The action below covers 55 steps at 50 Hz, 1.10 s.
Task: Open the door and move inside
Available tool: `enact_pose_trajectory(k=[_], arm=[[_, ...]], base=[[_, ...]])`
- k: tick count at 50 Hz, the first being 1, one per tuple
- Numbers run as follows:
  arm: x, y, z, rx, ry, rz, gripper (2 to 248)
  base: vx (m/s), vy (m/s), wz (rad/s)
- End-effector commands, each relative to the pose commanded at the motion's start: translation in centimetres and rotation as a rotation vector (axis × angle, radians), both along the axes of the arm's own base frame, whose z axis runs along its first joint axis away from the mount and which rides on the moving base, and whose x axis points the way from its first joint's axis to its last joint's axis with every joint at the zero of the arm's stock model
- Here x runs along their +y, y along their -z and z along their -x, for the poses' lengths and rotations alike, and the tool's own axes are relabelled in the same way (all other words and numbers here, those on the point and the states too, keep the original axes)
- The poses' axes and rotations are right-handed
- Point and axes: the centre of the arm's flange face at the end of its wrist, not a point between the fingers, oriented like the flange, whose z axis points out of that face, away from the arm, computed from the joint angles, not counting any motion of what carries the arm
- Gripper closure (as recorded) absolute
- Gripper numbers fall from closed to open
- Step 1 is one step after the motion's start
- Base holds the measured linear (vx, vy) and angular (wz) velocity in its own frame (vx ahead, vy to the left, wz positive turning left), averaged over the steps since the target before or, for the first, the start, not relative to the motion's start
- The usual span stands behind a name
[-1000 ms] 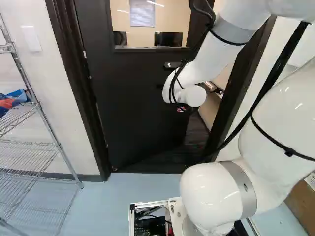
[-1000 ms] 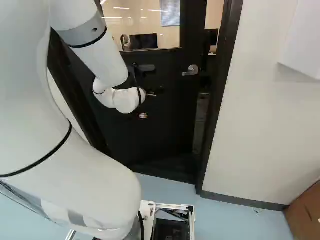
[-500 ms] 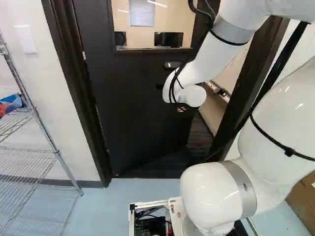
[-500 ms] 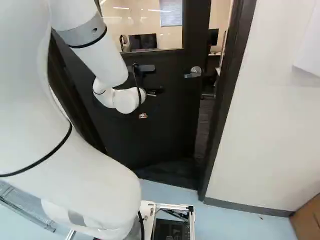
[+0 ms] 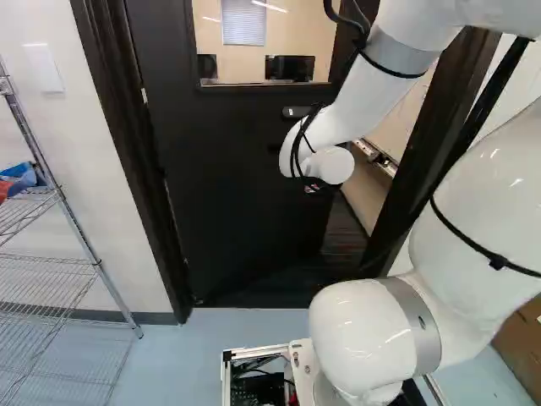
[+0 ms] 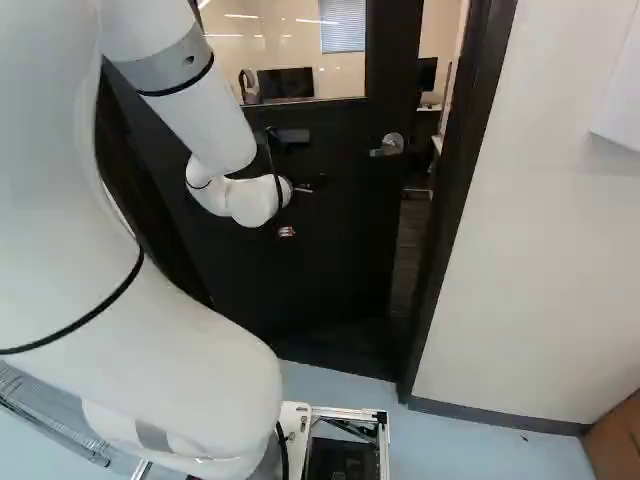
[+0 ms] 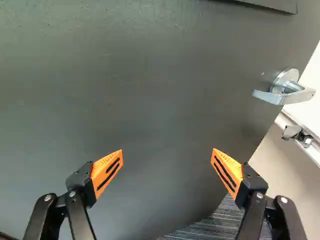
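The gripper [image 6: 287, 231] is mostly hidden behind the wrist in the right base view, low in front of the dark door [image 6: 340, 250]. The door stands ajar, angled away, with a gap between its handle-side edge and the frame [image 6: 457, 200]. In the wrist view the gripper [image 7: 167, 155] has its orange-padded fingers wide apart, holding nothing, with the door's flat face [image 7: 150, 75] ahead. Whether the fingertips touch the door I cannot tell. The silver lever handle [image 7: 287, 92] is off to one side, beyond the fingers, near the door's edge.
A wire shelf [image 5: 51, 262] stands left of the doorway in the left base view. Wall [image 6: 540, 260] and a brown box [image 6: 615, 430] are right of it in the right base view. Through the gap show dark flooring [image 6: 408, 250] and a desk [image 6: 428, 120].
The base has moved a little, shifting frame and shelf outward in the base views. The gap beside the door has widened, with the handle edge farther from the frame. The arm holds its pose.
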Motion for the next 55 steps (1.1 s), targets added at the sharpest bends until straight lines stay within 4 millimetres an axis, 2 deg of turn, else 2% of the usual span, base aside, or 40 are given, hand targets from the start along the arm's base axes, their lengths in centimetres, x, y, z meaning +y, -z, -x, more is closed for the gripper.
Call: enact_pose_trajectory(k=[16, 39, 55], arm=[[-0.2, 0.0, -0.1, 0.002, 0.036, -0.024, 3], [-1.0, 0.5, -0.4, 0.050, 0.213, -0.149, 3], [-0.9, 0.9, -1.7, 0.090, 0.324, -0.244, 3]], base=[[0.000, 0.000, 0.000], [0.000, 0.000, 0.000], [0.000, 0.000, 0.000]])
